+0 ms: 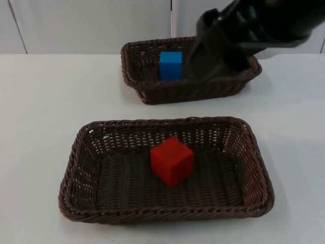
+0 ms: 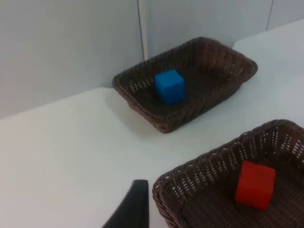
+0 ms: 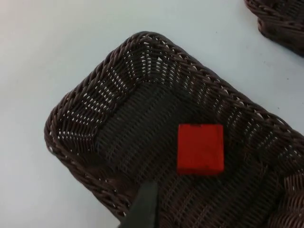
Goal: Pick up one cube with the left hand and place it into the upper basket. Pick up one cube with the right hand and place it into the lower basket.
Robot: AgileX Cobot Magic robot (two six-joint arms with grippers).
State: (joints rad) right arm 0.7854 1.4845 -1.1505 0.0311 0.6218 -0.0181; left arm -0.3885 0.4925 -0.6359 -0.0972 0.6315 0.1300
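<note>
Now 2 baskets (image 1: 165, 211), 1 cube (image 1: 171, 160) each; gripper states can't tell.

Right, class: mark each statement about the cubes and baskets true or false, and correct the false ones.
1. The blue cube lies in the upper basket. True.
2. The red cube lies on the table. False: it lies in the lower basket.
3. The two baskets touch. False: a strip of table separates them.
4. Each basket holds one cube. True.
5. The red cube is gripped. False: nothing touches it.
</note>
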